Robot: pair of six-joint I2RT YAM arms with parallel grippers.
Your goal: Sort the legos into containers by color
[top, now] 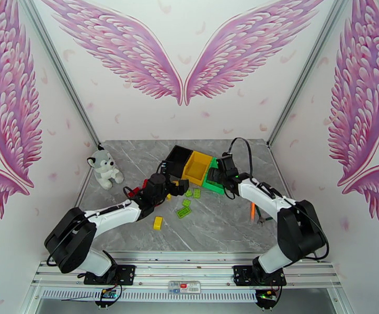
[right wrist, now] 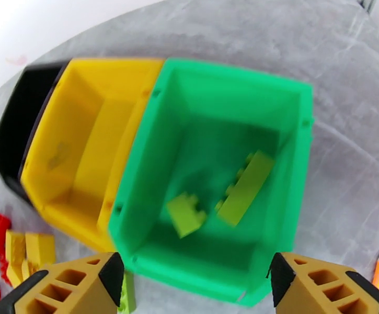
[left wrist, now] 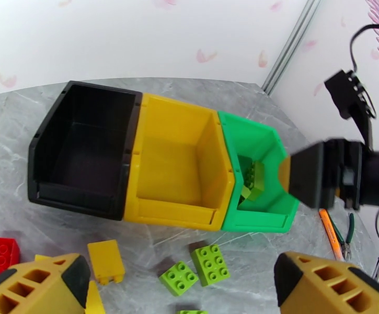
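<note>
**Clerk:** Item one, end effectors. How are they to be entered?

**Checker:** The left gripper (left wrist: 181, 278) is entered as spread wide, with nothing held between its fingers. It is placed low over the loose bricks, just in front of the bins. The right gripper (right wrist: 194, 273) is likewise entered as parted and empty, and is positioned above the green bin (right wrist: 215, 85).

**Clerk:** Item two, containers?

**Checker:** Three are listed, joined in a row on the grey marbled table (top: 226, 226). The black bin (left wrist: 37, 153) is set at the left, the yellow bin (left wrist: 173, 168) in the middle and the green bin at the right.

**Clerk:** Item three, legos?

**Checker:** Two light green bricks (right wrist: 244, 187) are logged inside the green bin, though they are blurred in the right wrist view. On the table before the bins, two green bricks (left wrist: 210, 264) are noted side by side. A yellow brick (left wrist: 105, 261) is noted to their left, and red bricks (left wrist: 1, 255) further left again. A stray yellow piece (top: 158, 222) is recorded apart from these, nearer the arm bases.

**Clerk:** Sundries?

**Checker:** A plush toy (top: 104, 171) is listed at the table's far left corner. Green-handled pliers (top: 253, 210) are listed at the right, beside the right arm.
</note>
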